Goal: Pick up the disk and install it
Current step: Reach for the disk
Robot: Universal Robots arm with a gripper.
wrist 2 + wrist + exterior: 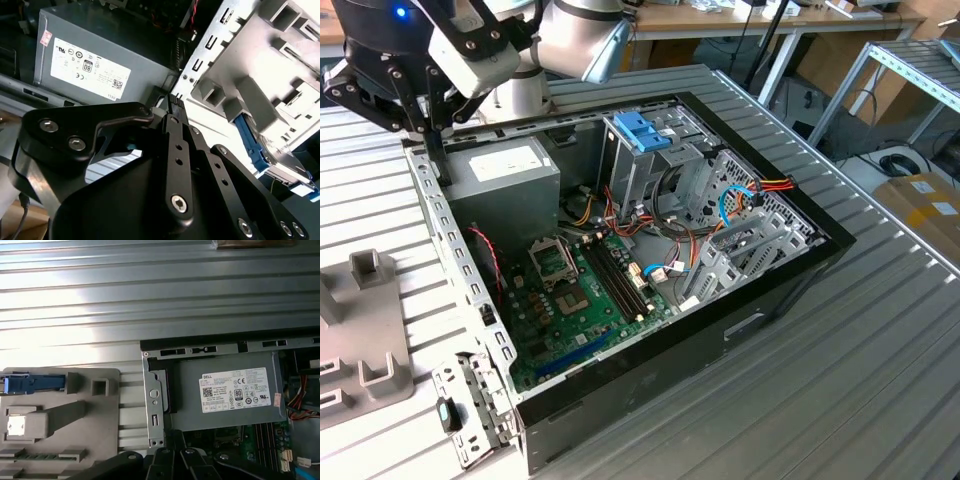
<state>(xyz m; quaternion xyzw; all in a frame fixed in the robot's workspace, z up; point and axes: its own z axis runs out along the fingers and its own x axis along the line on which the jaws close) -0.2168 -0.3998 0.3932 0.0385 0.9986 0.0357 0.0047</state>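
- You are at the start of the job. The flat disk (pixel 32 382) with the blue plastic frame is sitting in the moulded grey plastic holder (pixel 95 425), which is lying on the ribbed metal table (pixel 150 295) outside the case, on the exterior view's left.
- In the second wrist view the same disk (pixel 251 146) is standing upright in the holder with its silver metal face turned sideways.
- The black linkage gripper (pixel 432 140) is hanging over the far left corner of the open black computer case (pixel 650 370), just beside the grey metal power supply box (pixel 505 175) with the white label.
- The gripper is closed. With the disk standing in the holder, I judge that it is carrying nothing.
- Both steps are waiting: the pick-up is not yet made, and the install is not yet begun. The silver metal drive cage (pixel 640 130) with the blue plastic latch is standing at the far side of the case.
- Mind the perforated silver edge rail (pixel 445 235) running along the case's left side; the gripper is sitting close to its far end.
- Bare table is lying between the rail and the holder, giving you open room there.
- The holder's raised grey blocks (pixel 100 386) are standing near the disk, so room around it is looking tight.
- Red, orange and blue cables (pixel 735 200) are crowding the space just right of the cage.
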